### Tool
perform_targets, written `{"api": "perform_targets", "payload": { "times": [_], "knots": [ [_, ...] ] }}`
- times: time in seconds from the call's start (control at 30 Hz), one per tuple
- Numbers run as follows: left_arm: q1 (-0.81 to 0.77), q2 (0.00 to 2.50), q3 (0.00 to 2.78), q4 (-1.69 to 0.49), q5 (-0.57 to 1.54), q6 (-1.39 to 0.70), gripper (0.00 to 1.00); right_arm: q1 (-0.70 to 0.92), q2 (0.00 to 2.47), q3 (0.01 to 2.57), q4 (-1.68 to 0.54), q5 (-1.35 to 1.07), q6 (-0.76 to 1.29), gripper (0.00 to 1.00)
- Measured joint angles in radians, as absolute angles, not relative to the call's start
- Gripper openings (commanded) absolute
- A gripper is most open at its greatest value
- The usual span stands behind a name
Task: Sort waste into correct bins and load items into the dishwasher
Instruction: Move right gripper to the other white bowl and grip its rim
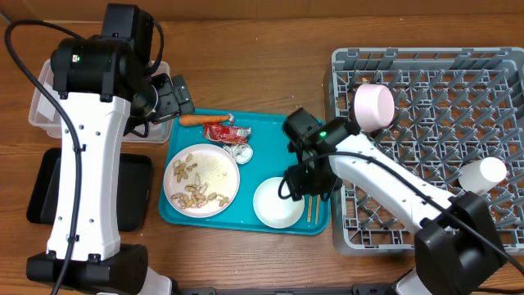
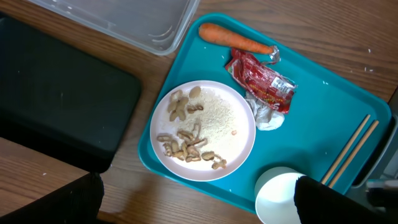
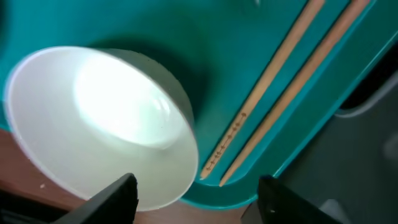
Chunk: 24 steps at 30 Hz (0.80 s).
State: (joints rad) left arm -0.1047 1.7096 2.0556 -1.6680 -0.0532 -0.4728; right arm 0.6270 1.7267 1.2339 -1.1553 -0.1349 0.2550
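Wooden worktop [image 1: 246, 49] carries a teal tray [image 1: 266, 143], where the right gripper [image 3: 196, 186] hangs over the 2 chopsticks [image 3: 270, 81] beside the bowl [image 3: 118, 106], jaws partly open and empty, seemingly placed to pinch them.

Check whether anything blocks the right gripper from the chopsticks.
Nothing visible does. The chopsticks lie bare on the tray just below the open right gripper; the bowl sits beside them, not over them.

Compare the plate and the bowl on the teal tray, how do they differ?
The plate is wide and shallow; the bowl is smaller and deeper. The plate holds peanut scraps and crumbs; the bowl is empty. Both are round, pale and upright on the teal tray.
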Motion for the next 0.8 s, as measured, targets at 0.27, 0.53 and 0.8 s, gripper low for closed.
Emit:
{"api": "perform_targets", "payload": {
  "times": [0.27,0.53,0.8],
  "knots": [
    [-0.105,1.710,2.056,-1.668,-0.053,-0.473,1.00,0.632,1.726,1.091,-0.996,-0.143,0.174,0.47],
    [-0.105,1.710,2.056,-1.668,-0.053,-0.473,1.00,0.636,1.726,1.091,-0.926,-0.150,0.156,0.35],
    [-0.105,1.710,2.056,-1.668,-0.053,-0.473,1.00,0.636,1.739,1.091,-0.911,-0.150,0.144,0.25]
  ]
}}
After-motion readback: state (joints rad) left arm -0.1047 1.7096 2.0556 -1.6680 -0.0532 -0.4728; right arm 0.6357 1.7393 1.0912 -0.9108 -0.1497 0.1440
